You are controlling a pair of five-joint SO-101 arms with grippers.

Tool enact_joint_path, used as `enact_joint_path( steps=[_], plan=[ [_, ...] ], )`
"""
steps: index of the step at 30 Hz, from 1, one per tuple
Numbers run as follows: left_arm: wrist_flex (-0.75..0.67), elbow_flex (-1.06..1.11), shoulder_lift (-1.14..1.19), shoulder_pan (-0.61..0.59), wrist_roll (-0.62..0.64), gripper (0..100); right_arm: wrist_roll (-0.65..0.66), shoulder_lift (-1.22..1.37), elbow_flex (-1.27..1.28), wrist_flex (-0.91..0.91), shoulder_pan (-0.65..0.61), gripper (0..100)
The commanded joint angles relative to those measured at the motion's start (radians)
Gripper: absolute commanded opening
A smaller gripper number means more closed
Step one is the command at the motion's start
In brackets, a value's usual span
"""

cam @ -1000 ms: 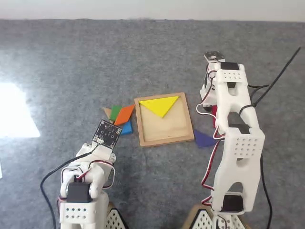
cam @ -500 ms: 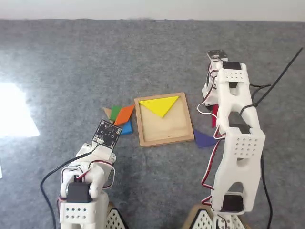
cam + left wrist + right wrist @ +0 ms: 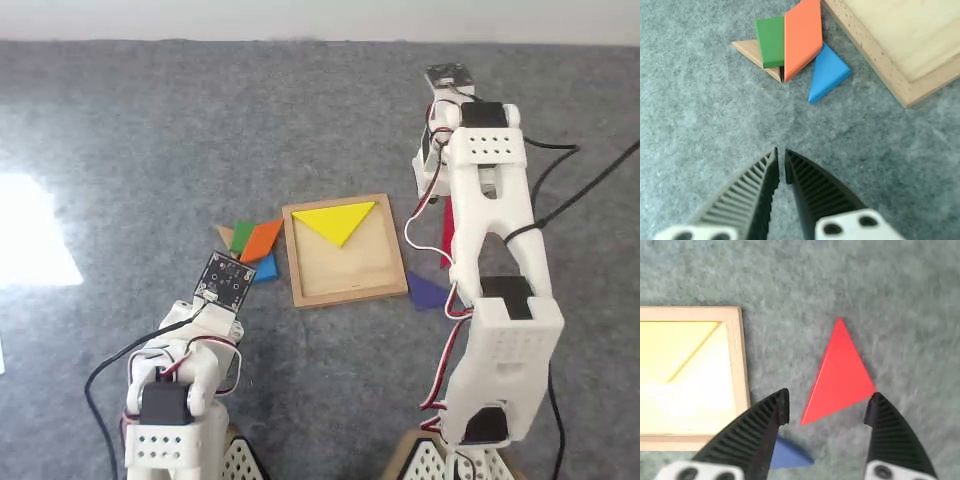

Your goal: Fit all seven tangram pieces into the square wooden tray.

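on the grey carpet [image 3: 150, 130] to the right of the wooden tray [image 3: 345, 295] lies the red triangle [image 3: 840, 375], flat. its long edge runs roughly alongside the tray's right rim, slanted a little off it, and one sharp corner points away from the robot. the right claw [image 3: 829, 400] is spread wide with a finger on either side of the triangle's nearer end. it holds nothing, and whether its tips touch the carpet or the piece i cannot tell. a purple piece [image 3: 428, 291] sits on the carpet just beside the tray's near right corner. inside the tray the yellow triangle [image 3: 335, 220] lies with its long edge against the far rim and its square corner pointing back toward the arms (the rest of the tray floor is bare wood). left of the tray four pieces cluster: an orange parallelogram [image 3: 802, 32] has a green piece [image 3: 771, 40] pressed along one long side. a tan triangle [image 3: 752, 50] peeks from under them, and a blue triangle [image 3: 827, 75] touches the orange one's end. the left claw [image 3: 781, 155] is over bare carpet near that cluster, its fingers drawn to a thin slit, gripping nothing.
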Motion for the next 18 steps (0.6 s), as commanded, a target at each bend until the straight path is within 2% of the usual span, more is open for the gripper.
enact_joint_path(
  steps=[1,9,18],
  plan=[
    [0.006,-0.008,0.006,-0.005,0.006,2,-0.086,-0.044,0.106,-0.028,0.045,35.2],
    [0.006,-0.008,0.006,-0.005,0.006,2,-0.106,0.025,0.336,-0.348,0.062,33.7],
    [0.006,-0.008,0.006,-0.005,0.006,2,-0.107,0.07,0.344,-0.412,0.107,33.5]
  ],
)
